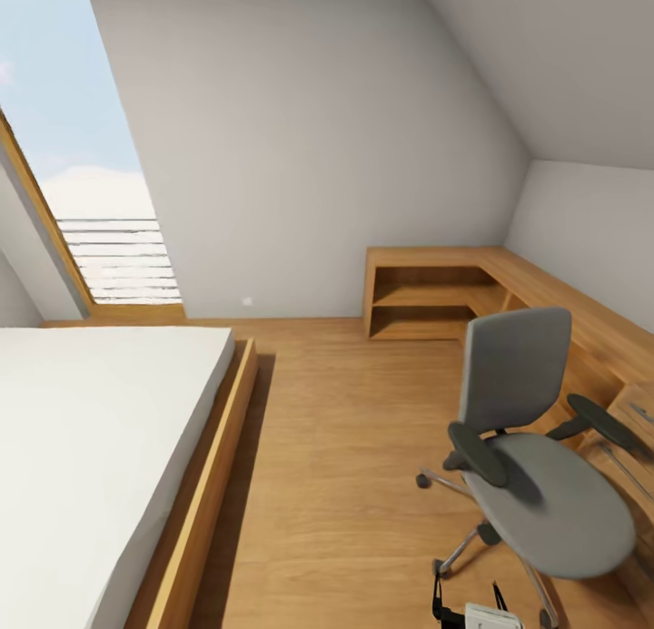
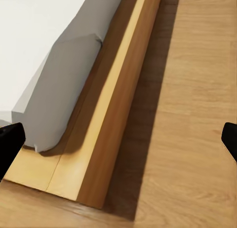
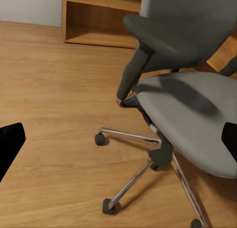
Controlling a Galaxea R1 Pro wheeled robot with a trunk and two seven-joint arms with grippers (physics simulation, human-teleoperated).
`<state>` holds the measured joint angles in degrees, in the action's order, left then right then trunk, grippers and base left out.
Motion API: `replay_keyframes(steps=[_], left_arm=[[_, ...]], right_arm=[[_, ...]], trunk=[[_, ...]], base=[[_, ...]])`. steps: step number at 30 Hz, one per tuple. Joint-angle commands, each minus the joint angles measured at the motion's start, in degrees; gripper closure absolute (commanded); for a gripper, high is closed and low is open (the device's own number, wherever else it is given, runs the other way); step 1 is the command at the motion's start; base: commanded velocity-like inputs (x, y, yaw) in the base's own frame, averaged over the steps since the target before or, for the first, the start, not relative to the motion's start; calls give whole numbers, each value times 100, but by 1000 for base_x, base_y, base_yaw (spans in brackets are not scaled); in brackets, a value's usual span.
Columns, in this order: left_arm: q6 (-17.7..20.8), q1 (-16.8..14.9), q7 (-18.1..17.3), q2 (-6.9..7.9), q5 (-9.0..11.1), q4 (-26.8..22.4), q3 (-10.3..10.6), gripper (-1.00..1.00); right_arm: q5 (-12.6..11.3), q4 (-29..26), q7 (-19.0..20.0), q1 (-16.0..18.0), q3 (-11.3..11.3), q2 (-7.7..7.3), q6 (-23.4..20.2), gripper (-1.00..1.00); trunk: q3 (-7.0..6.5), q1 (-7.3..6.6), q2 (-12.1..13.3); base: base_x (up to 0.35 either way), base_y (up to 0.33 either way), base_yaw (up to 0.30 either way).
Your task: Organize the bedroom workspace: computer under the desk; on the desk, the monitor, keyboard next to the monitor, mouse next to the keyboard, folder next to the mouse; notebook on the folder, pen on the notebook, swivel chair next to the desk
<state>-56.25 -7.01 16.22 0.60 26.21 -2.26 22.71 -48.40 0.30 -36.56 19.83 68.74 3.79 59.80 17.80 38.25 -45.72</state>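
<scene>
While rolling past the bed (image 1: 100,429), both claws wide apart and empty; swivel chair (image 1: 536,457) just beside the wooden shelving (image 1: 427,293), seat bare, no folder there; risk of clipping the chair's star base (image 3: 143,173)

We see an attic bedroom: a white-mattressed bed (image 1: 91,447) on a low wooden frame, sloping white walls, a slanted skylight window (image 1: 82,157), wood flooring (image 1: 336,447), corner wooden shelving (image 1: 436,298), and a grey swivel chair (image 1: 536,466).
</scene>
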Motion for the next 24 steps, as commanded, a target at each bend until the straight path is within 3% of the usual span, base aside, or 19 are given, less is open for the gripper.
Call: replay_keyframes(steps=[1, 8, 18, 24], left_arm=[[-9, -2, 31, 1, 24, -3, 50, -100], [-9, -2, 30, 11, 24, -3, 50, -100], [-9, -2, 30, 4, 22, -3, 49, -100], [-9, -2, 30, -2, 17, -3, 50, -100]], right_arm=[[-3, -1, -45, 3, 52, -7, -4, -100], [-18, 6, 97, 3, 70, -43, -24, -100], [-37, 56, 131, -188, 75, -41, -911, -100], [-38, 54, 131, -194, 76, -40, -1048, -100]], trunk=[[7, 4, -5], [7, 4, -5], [7, 4, -5], [7, 4, -5]], base=[[326, 0, 0], [327, 2, 0], [328, 95, 0], [323, 143, 0]])
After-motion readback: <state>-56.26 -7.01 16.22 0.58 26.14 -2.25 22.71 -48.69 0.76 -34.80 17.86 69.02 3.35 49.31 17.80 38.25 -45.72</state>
